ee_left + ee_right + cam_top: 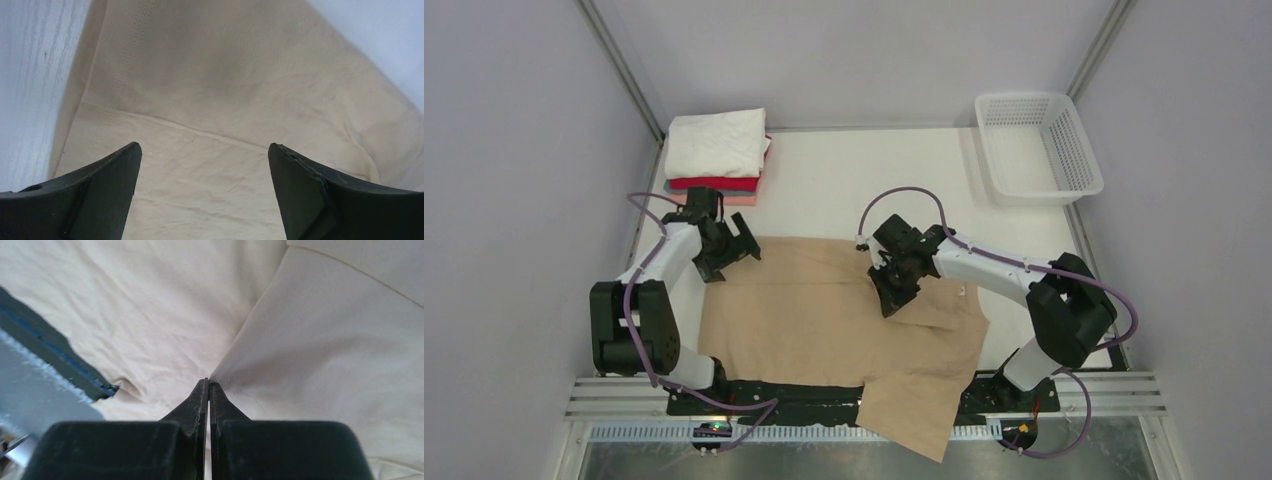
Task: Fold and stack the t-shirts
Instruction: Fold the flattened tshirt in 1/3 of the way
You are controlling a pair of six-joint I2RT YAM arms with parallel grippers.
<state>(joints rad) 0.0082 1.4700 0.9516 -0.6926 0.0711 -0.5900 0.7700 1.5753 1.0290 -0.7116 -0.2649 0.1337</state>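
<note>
Twin arms at the bench: left arm (667, 255) and right arm (984, 264) wear white shells, bulky black joints (629, 325) and looping purple cables (904, 195). Left gripper (205, 150) and right gripper (208, 385) carry tapering matte-black fingers (310, 195), one edge seemingly chipped.

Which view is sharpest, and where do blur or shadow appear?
Top external: sharpest, evenly lit, only soft shadows on the tan t-shirt. Left wrist: open left tool dark, cloth stitching clear. Right wrist: shut right tool blurred at its base, cloth washed pale.
</note>
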